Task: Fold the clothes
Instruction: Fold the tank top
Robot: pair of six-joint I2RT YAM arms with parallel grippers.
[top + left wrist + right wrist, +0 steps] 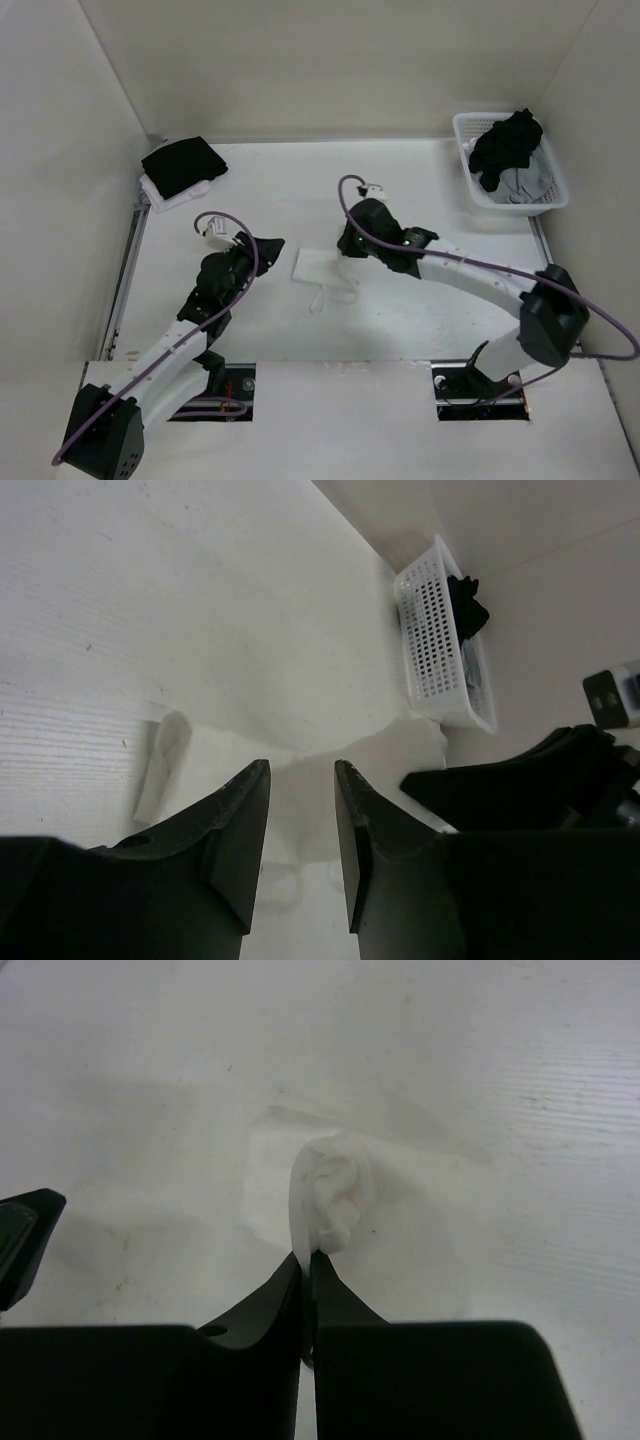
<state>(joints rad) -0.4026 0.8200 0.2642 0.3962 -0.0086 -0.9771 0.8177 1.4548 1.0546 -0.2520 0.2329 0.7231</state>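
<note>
The clothes (322, 268), a thin white top, lie as a small flat bundle at the table's middle, with a narrow strap loop (331, 297) trailing toward the near edge. My right gripper (347, 249) is at the bundle's right edge. In the right wrist view it (308, 1255) is shut on a raised pinch of the white fabric (330, 1192). My left gripper (268, 246) hovers just left of the bundle. Its jaws (302, 768) stand apart with nothing between them, and the white cloth (300, 815) lies beyond.
A white lattice basket (546, 196) holding black and grey garments stands at the back right, also seen in the left wrist view (432, 640). A black garment on a white one (182, 166) lies at the back left. White walls enclose the table.
</note>
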